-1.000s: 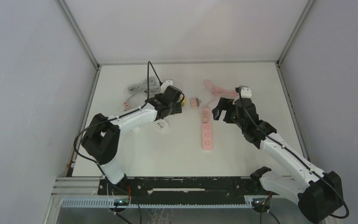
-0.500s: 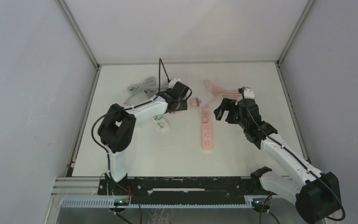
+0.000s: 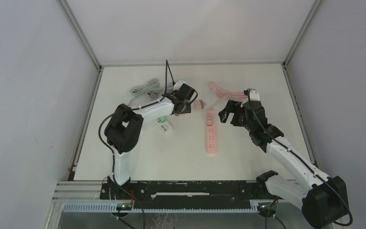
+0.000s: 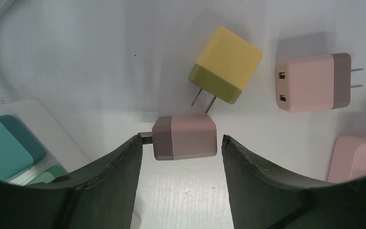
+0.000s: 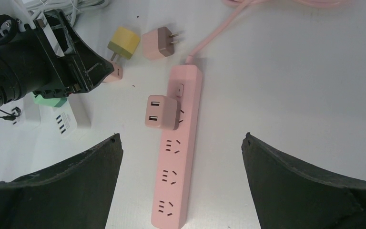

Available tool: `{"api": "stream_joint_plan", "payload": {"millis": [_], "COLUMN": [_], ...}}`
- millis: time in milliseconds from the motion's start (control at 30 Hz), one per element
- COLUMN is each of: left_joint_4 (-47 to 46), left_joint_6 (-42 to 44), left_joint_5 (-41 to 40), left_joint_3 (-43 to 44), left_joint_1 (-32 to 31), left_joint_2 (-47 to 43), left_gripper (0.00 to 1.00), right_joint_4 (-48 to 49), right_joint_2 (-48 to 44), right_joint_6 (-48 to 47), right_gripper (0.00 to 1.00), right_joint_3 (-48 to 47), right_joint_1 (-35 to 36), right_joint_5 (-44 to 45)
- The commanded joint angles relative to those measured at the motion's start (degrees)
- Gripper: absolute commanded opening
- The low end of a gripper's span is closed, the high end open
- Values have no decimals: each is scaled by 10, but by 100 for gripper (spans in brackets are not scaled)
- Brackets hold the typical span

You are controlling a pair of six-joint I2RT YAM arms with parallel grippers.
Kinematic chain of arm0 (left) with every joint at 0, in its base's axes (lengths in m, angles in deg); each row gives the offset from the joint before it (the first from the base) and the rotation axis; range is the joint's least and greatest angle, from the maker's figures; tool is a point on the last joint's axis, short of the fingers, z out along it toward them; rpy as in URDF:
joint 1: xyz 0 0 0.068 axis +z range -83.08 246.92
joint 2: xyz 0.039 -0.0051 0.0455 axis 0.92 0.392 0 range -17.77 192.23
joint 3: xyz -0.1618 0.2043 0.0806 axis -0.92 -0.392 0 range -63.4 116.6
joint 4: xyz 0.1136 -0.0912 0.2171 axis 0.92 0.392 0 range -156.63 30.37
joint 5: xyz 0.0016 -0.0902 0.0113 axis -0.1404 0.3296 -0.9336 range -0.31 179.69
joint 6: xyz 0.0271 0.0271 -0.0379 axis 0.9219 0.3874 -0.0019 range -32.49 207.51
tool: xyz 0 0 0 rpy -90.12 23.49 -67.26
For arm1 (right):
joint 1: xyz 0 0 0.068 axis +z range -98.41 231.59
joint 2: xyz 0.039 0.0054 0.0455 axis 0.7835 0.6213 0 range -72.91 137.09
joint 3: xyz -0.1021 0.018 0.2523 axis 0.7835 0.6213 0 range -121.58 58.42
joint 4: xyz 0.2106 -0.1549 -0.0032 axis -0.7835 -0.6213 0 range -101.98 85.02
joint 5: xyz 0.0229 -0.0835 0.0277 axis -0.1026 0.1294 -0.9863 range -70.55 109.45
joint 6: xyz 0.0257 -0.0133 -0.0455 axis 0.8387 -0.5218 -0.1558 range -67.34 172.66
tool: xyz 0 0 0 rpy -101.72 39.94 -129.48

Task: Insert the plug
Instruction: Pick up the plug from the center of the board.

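White tabletop (image 3: 248, 81) inside plain grey walls carries everything. On it the left gripper (image 4: 179, 141) stands with its jaws apart, 1 finger (image 4: 109, 176) on each side of the mauve plug (image 4: 186, 137), which lies flat between them and is not yet clamped: the prongs meet 1 finger while a thin gap shows at the other. The plug's long axis runs straight across the gap, from finger to finger, so a squeeze would likely bear on the prongs rather than the flat sides. Just beyond the fingertips lies a yellow plug (image 4: 225, 64), its prongs almost on the mauve body, and further right a loose pink adapter (image 4: 310, 82). Off to that same side, well apart, the pink power strip (image 5: 174, 176) lies under the right gripper (image 5: 181, 138), whose jaws are spread wide and hold nothing; 1 seated adapter (image 5: 161, 112) occupies the socket nearest its switch. The left arm is plainly nearer the plug.
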Motion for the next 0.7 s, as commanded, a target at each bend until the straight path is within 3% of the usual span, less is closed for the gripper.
{"api": "stream_joint_plan", "payload": {"millis": [0, 500, 667], "left_joint_4": [-1, -3, -7], "left_joint_6": [5, 6, 6], "left_joint_5": [-22, 1, 9], "left_joint_3": [35, 40, 26], "left_joint_1": [4, 13, 16], "left_joint_2": [7, 20, 10], "left_gripper": [65, 58, 47], "right_joint_4": [30, 31, 32], "right_joint_2": [-4, -1, -3], "right_joint_6": [7, 5, -2], "right_gripper": [100, 100, 100], "right_joint_3": [1, 1, 1], "right_joint_1": [-4, -4, -4], "right_joint_5": [-4, -10, -19]}}
